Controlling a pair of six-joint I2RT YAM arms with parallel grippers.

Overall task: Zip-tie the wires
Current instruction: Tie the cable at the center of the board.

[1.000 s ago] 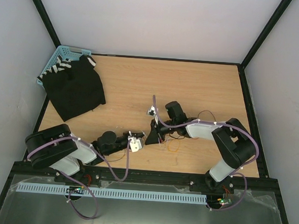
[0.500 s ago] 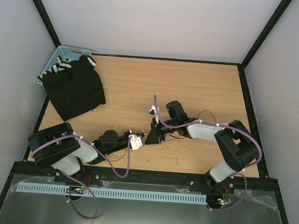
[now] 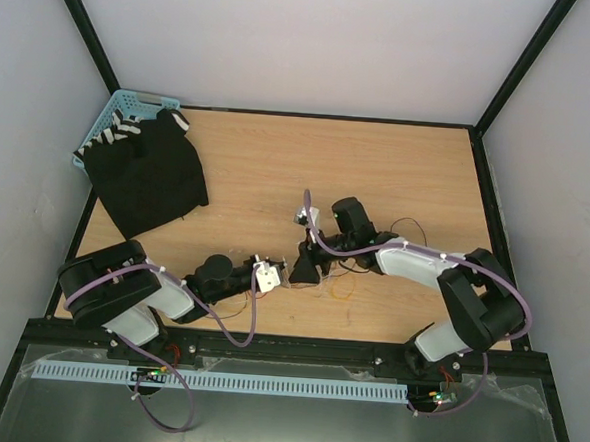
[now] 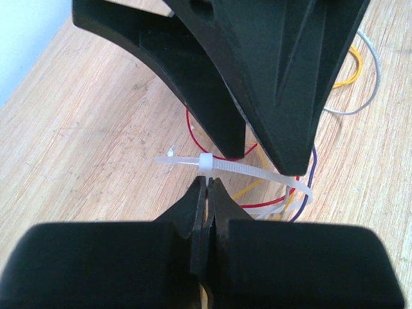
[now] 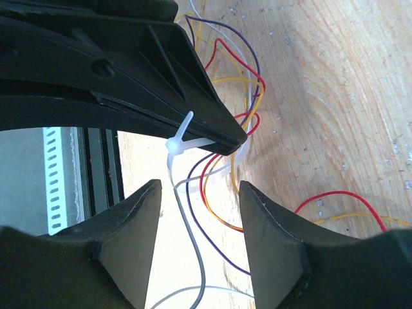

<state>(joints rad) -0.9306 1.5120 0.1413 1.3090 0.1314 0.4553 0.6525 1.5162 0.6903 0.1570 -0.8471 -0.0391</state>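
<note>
The wires (image 5: 207, 203) are thin red, yellow, purple and grey strands tangled on the wooden table (image 3: 378, 166); the top view shows them as the wires (image 3: 344, 276) under my right arm. A white zip tie (image 4: 257, 172) loops round part of the bundle. Its head (image 5: 172, 145) sits just past the tip of my left gripper (image 4: 207, 183), which is shut on the tie's strap. My right gripper (image 5: 196, 206) is open, its fingers on either side of the wires without touching them. From the left wrist, the right gripper (image 4: 264, 158) stands just behind the tie.
A blue basket (image 3: 121, 110) sits at the back left, with a black cloth (image 3: 148, 172) draped over it and onto the table. A white slotted cable duct (image 3: 215, 381) runs along the near edge below the arm bases. Black frame posts border the table.
My right gripper has opened from nearly shut to wide apart. The left gripper stayed shut and shifted slightly right.
</note>
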